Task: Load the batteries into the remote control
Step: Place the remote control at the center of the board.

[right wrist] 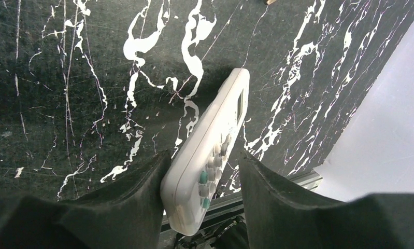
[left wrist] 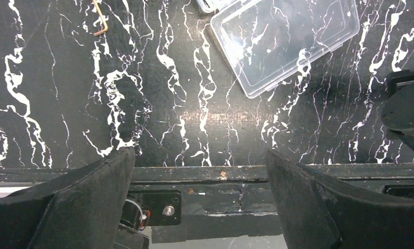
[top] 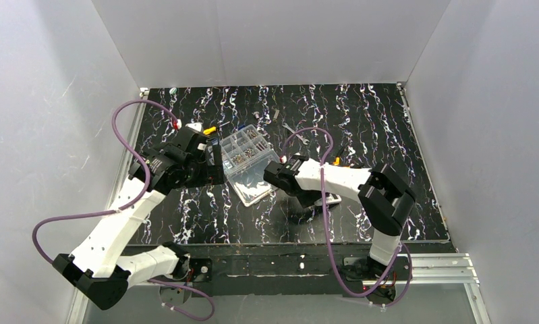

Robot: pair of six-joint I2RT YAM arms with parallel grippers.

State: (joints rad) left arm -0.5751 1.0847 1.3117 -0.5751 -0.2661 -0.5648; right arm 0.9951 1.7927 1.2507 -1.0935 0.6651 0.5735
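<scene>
The white remote control stands tilted on its long edge on the black marbled table, buttons and small display facing right. My right gripper straddles its near end. The left finger touches its back, and a gap shows between the buttons and the right finger. In the top view the remote peeks out beneath the right gripper. My left gripper is open and empty above the table's front edge, left of the clear box. I cannot make out any batteries.
The clear compartment box holds small parts, and its open lid lies flat toward me. A small brass hook lies on the table. Small loose items sit at the back. The metal rail runs along the front edge.
</scene>
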